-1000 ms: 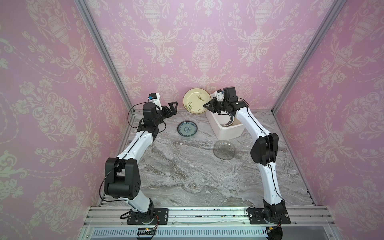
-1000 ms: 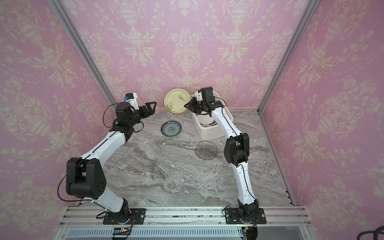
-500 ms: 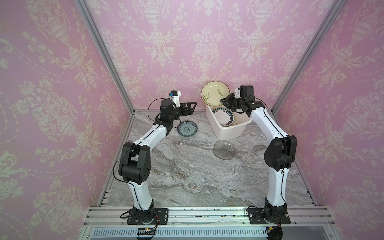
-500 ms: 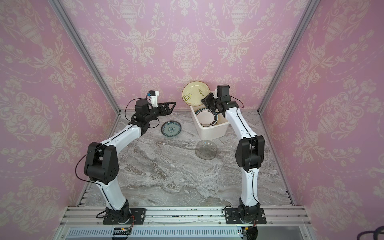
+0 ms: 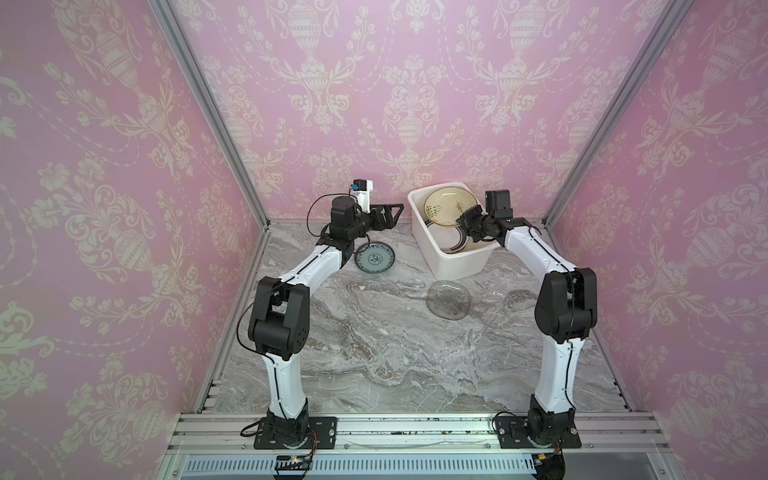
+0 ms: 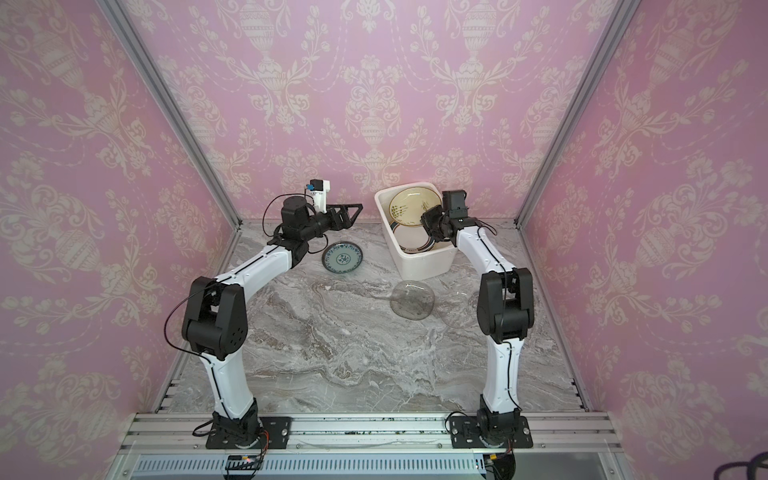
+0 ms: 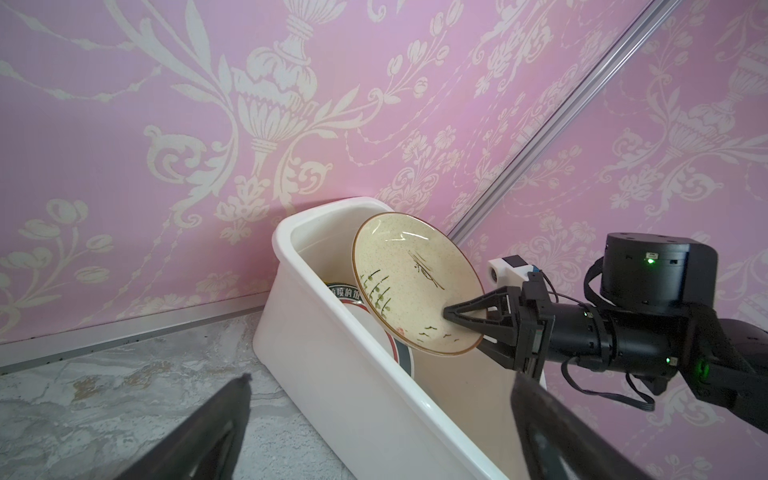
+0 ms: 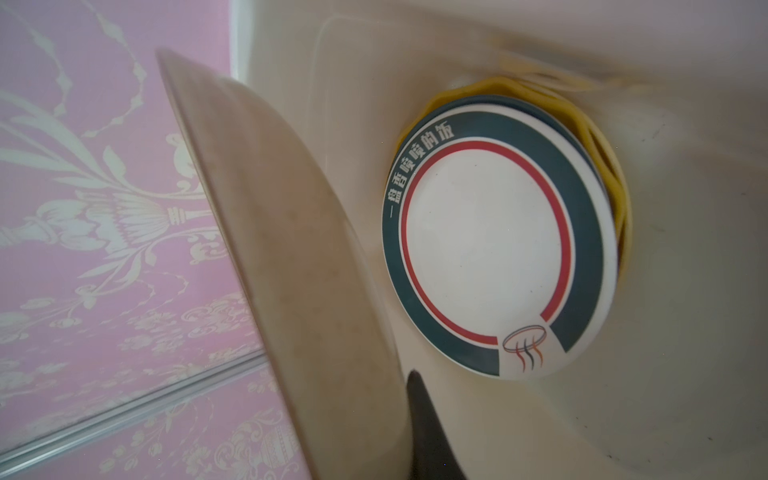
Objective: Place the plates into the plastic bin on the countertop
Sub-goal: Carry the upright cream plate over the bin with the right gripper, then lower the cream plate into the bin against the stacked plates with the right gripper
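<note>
one cream plate tight in right gripper, left gripper apart; lettering wrist-views only

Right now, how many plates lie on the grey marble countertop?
3: blue-patterned ceramic plate by the left arm; clear glass plate before the white plastic bin; fainter glass plate right of it.

We see the countertop, grey marble-patterned with white and brownish veins, and four things lie on it. The white plastic bin stands at the back, set at a slant. A blue-patterned plate lies to its left, apart from it. A clear glass plate lies near the bin's front wall, and just right of it we make out a second clear glass plate, faint
</note>
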